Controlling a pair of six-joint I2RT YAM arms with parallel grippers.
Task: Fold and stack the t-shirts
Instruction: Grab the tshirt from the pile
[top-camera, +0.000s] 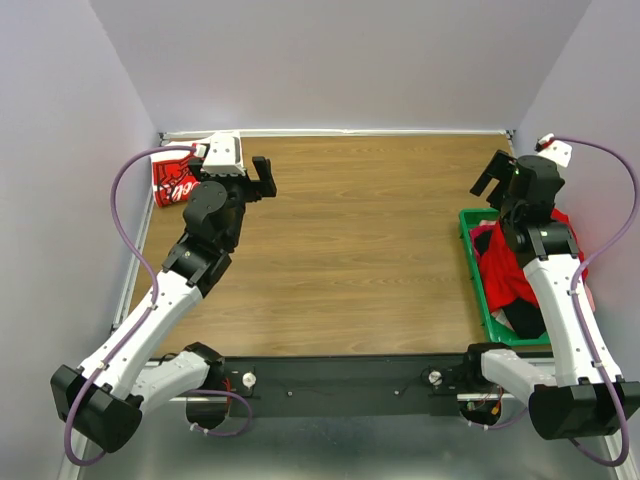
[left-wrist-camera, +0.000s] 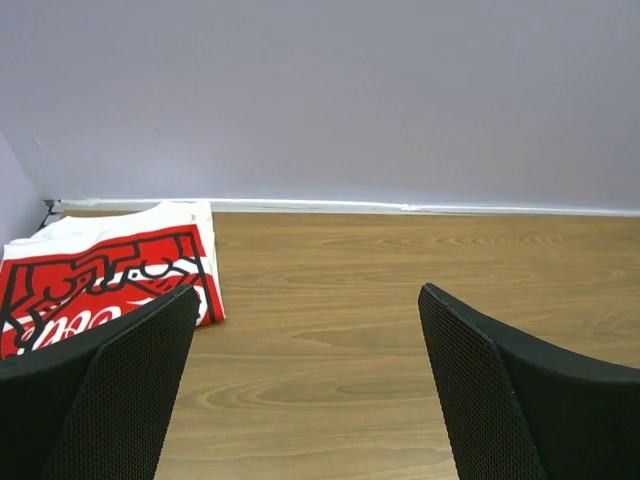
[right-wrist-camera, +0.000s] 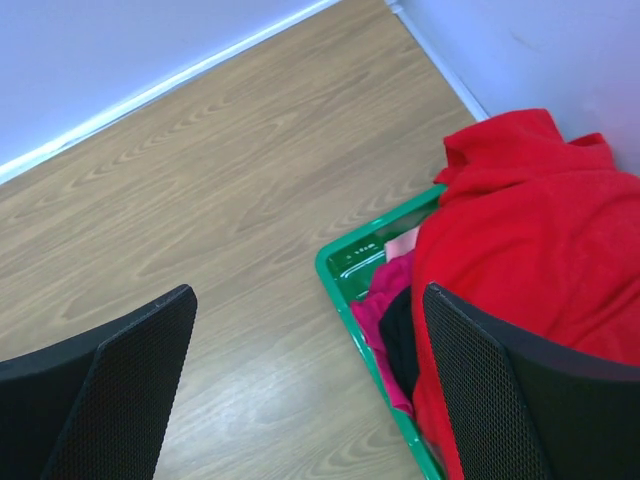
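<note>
- One shirt looked done: the red t-shirt with white lettering (left-wrist-camera: 100, 275) lay folded flat in the far-left corner of the desk (top-camera: 350, 250), close against the wall.
- Over on the right, the plain red t-shirt (right-wrist-camera: 530, 220) sat bunched and unfolded, heaped in the green crate (right-wrist-camera: 345, 262) and spilling past its rim.
- Pink cloth (right-wrist-camera: 385, 290) and something dark peeked out beneath it; what those were, I couldn't tell.
- Up at the far left, the left claw (top-camera: 262, 178) hovered just beside the folded shirt, fingers spread wide, holding nothing.
- Across the desk, the right claw (top-camera: 492, 172) hung near the crate's far end, likewise parted and empty.
- My read: halfway at best. The plain red one was not yet lifted out, spread on the desk, folded or laid on the lettered one.
</note>
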